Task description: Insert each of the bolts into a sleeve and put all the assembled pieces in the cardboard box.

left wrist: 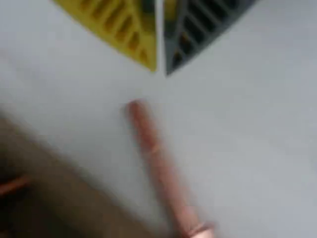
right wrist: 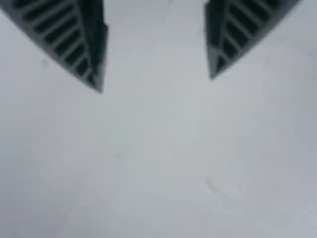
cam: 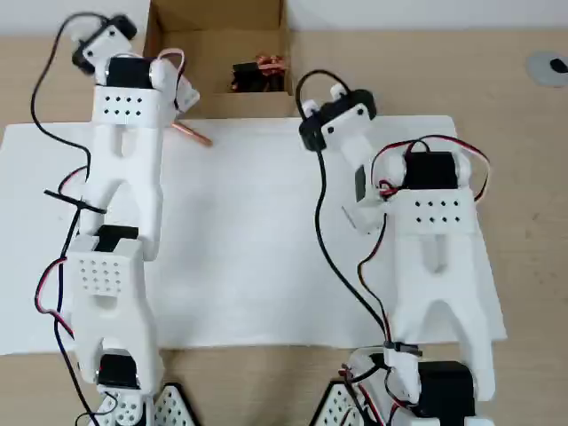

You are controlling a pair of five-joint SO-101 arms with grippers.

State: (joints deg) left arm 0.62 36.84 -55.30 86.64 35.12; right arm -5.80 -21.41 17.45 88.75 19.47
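Your left gripper (left wrist: 159, 69), jaws clenched empty, hovers near the slim copper-coloured metal rod (left wrist: 159, 163) lying on the white paper sheet (cam: 257, 240) before the brown cardboard box (cam: 213, 44); your right gripper (right wrist: 153, 82) gapes released.

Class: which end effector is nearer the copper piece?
Left. The left end effector is just beside the piece; the right end effector hangs over bare sheet, far off.
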